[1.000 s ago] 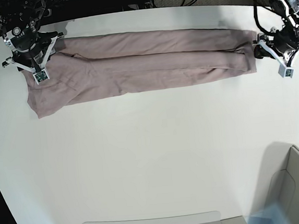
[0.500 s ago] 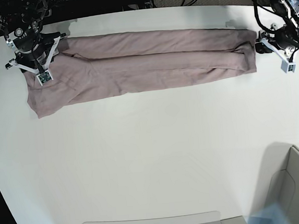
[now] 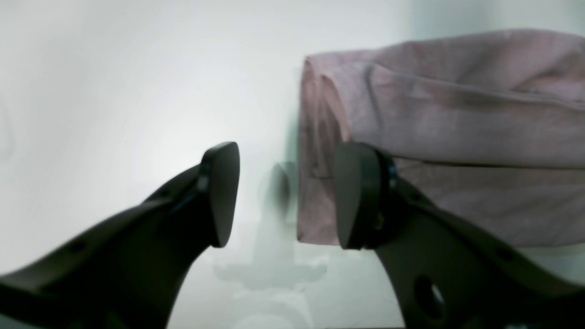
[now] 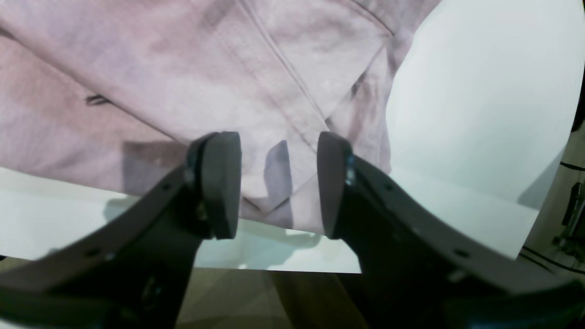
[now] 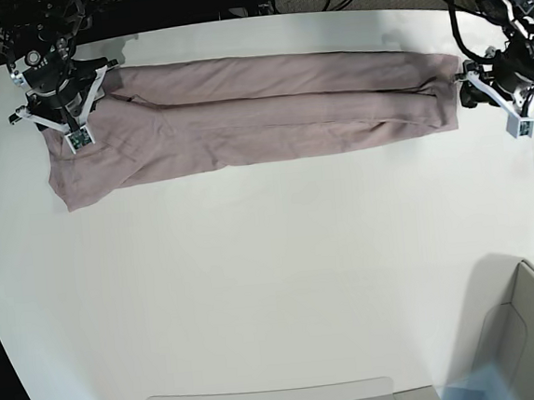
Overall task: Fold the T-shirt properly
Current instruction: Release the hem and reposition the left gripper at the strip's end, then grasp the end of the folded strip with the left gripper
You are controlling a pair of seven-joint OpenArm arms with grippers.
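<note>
Left wrist view
Left tool [image 3: 287, 194]: open, its 2 pads stand well apart and hold nothing; it hangs over the bare desk [image 3: 114, 91] just beside the cloth.
T-shirt [image 3: 448, 137]: its folded end lies flat on the desk, with 2 or 3 layers showing at the edge; 1 pad is in front of this edge, but I cannot tell if it touches.

Right wrist view
Right tool [image 4: 279, 183]: open, empty, above the other end of the T-shirt [image 4: 183, 68].
Cloth here: wrinkled, with seams and a small dark mark; a corner points down between the pads.

Base view
T-shirt [image 5: 259, 112]: folded into 1 long narrow band along the far side of the desk [image 5: 274, 284], between both arms.
Left tool [image 5: 482, 88]: at the band's end on this view's right.
Right tool [image 5: 56, 92]: over the wider end.

Handling
Judgement: light, soft, limp, not fragile; it will sag and the layers may slide apart.
Where to hold: probably all layers together at each short end, near the corners.
</note>
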